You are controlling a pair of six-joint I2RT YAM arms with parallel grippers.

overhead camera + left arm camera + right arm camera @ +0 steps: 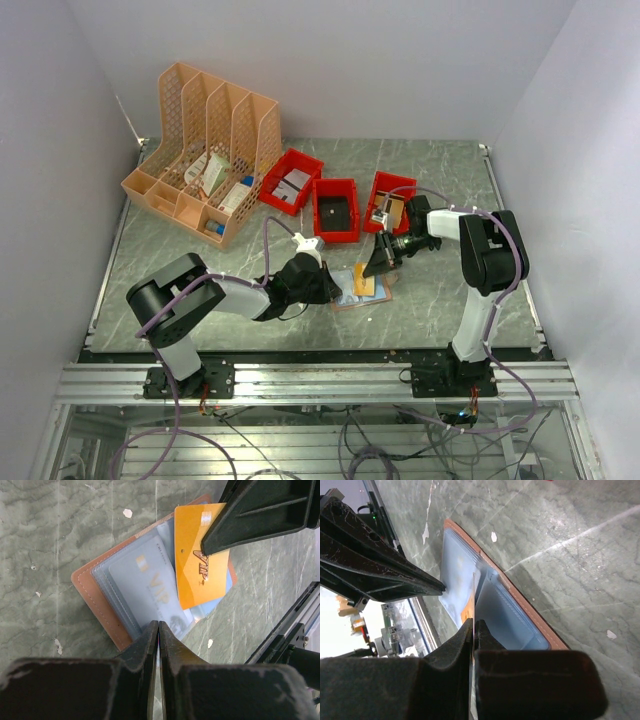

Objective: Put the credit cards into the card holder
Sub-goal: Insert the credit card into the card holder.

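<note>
Holder lies open on the table between the tools, its long axis slanting across the left tool's tips, which clench its near sleeve edge. Right tool pinches the orange card above the sleeves, long axis running front to back.

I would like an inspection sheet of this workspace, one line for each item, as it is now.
Surface: green marbled table, small white specks.
Job's things: card holder lies open, one VIP card inside a clear sleeve; orange card over it, not inserted.
Clutter: file rack with items, three red bins at the back.
Grippers: left gripper nearly shut at a sleeve edge, apparently pinching it; right gripper shut on the orange card.
Cables: purple cables along both arms; wires below the frame.
Surroundings: white walls on three sides.
</note>
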